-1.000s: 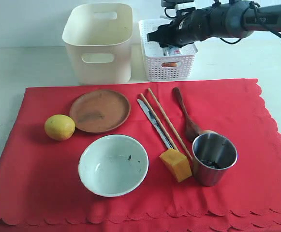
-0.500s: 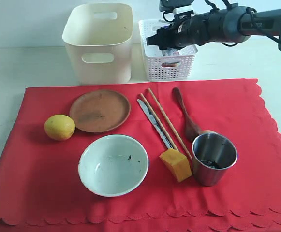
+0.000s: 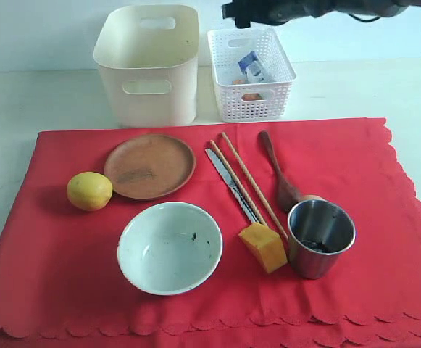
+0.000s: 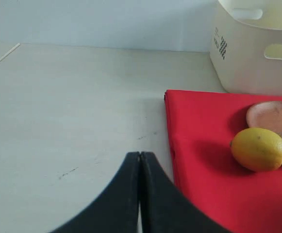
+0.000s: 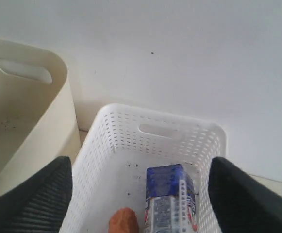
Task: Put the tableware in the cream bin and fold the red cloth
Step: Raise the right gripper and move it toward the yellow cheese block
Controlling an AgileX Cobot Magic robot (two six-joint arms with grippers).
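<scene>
Up over the white lattice basket [image 3: 251, 98], the right gripper [image 5: 141, 194] is seen w/ its jaws spread wide and nothing between them. The blue-white milk carton [image 5: 170, 204] is lying loose in the basket underneath, beside a small orange thing [image 5: 124, 221]. Best guess is that a piece of tableware is to be fetched next, since none of it is in the cream bin [image 3: 148, 87]. It's all laid out on the red cloth [image 3: 384, 203]: brown plate [image 3: 150, 166], pale bowl [image 3: 169, 246], knife [image 3: 232, 185] and chopsticks [image 3: 250, 181] side by side, wooden spoon [image 3: 277, 170], steel cup [image 3: 321, 238] right next to a yellow-orange block [image 3: 263, 246]. To do it clean, the hand should be lifted clear of the basket rim before it's swung over, and the right-side stuff (spoon, cup) is prob best taken first. The cup could be pinched by its wall, one finger in, one out. Thin things need a low pinch, and the cloth could get snagged w/ them. The lemon [image 3: 89, 191] isn't tableware, so it shouldn't be binned there. Folding can't be started till the cloth is cleared. Pose-wise, the right arm is stretched in from the right along the top of the exterior view, high up and mostly cropped. The left gripper [image 4: 140, 194] is pressed shut, empty, parked high over bare tabletop [image 4: 58, 121] just off the cloth's edge.
</scene>
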